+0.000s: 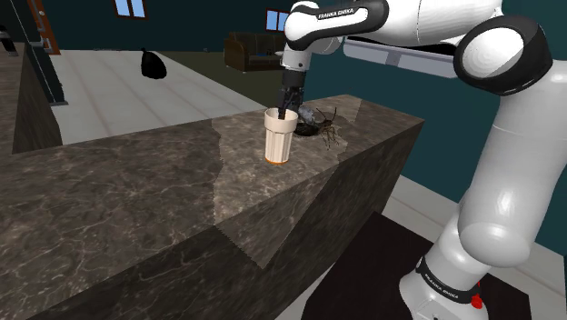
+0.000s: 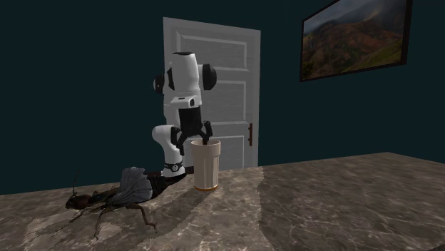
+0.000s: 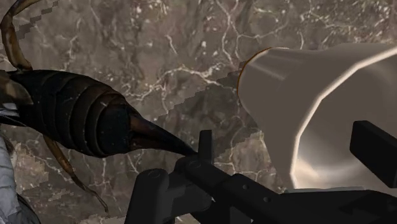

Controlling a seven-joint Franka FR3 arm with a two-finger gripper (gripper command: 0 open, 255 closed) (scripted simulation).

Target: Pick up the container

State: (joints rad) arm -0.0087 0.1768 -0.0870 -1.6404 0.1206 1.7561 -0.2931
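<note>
**Item:** cup (image 1: pixel 278 136), cream-coloured with fluted sides and an orange base. It stands upright and open-mouthed on the dark marbled table (image 1: pixel 136 195), near the table's near edge in the shoulder view.

**Neighbour:** large brown insect figure (image 1: pixel 320 125), lying on the table just beside the cup, at about 2 o'clock from it in the shoulder view and at about 8 o'clock in the second exterior view.

**Tool:** black fingers (image 3: pixel 375 149) on the white arm (image 1: pixel 495 136), hanging at the cup's rim, at 12 o'clock over it in the shoulder view.

**State:** fingers apart. In the wrist view one sits over the cup's mouth and the other outside its wall, toward the insect. Whether either touches the wall cannot be told.

**Backdrop:** white panelled door (image 2: pixel 214 78) and a framed landscape picture (image 2: pixel 354 36) on a dark wall.

**Step in hand (judged):** positioning for a rim grasp. The cup is not yet gripped or lifted.

**Next move calls for:** a short descent so the fingers overlap the wall well, then a firm close on that wall and a straight lift. The outer finger should be kept off the insect.
</note>
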